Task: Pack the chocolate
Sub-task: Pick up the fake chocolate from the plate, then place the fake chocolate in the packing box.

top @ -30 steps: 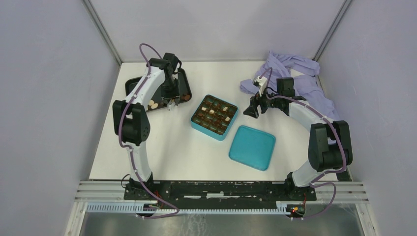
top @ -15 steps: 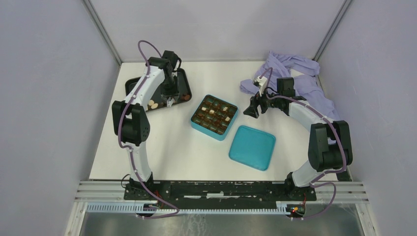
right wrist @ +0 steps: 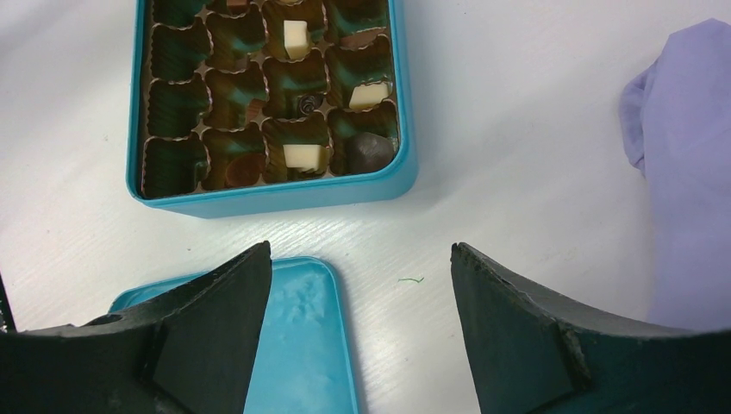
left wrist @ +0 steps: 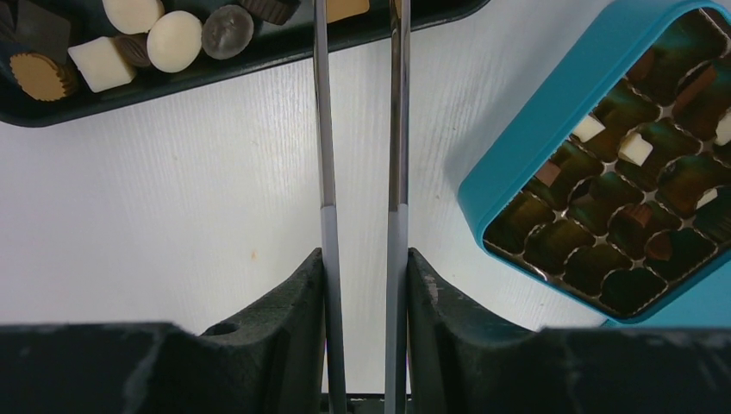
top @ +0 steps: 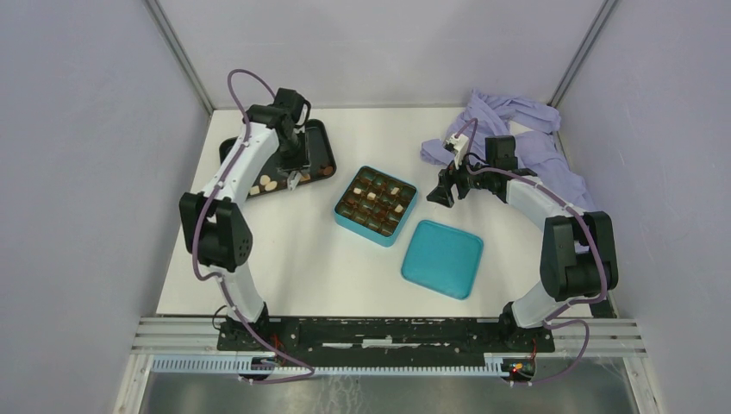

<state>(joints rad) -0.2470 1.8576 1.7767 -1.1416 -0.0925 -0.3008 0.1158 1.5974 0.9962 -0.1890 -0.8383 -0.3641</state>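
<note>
Many chocolate pieces sit jumbled in the tray, axes mixed; right pincer apart, left pincer unclear.

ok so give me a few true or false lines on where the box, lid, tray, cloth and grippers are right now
1. The teal lid lies on the table beside the teal box, not on it. True.
2. Every cell of the box holds a chocolate. False: many cells are empty; only some hold a chocolate.
3. The right gripper is open and holds nothing. True.
4. The left gripper hangs over the lid. False: it is at the black tray, its fingers reaching over the rim.
5. The purple cloth lies in the tray. False: it lies at the table's far right corner.
</note>
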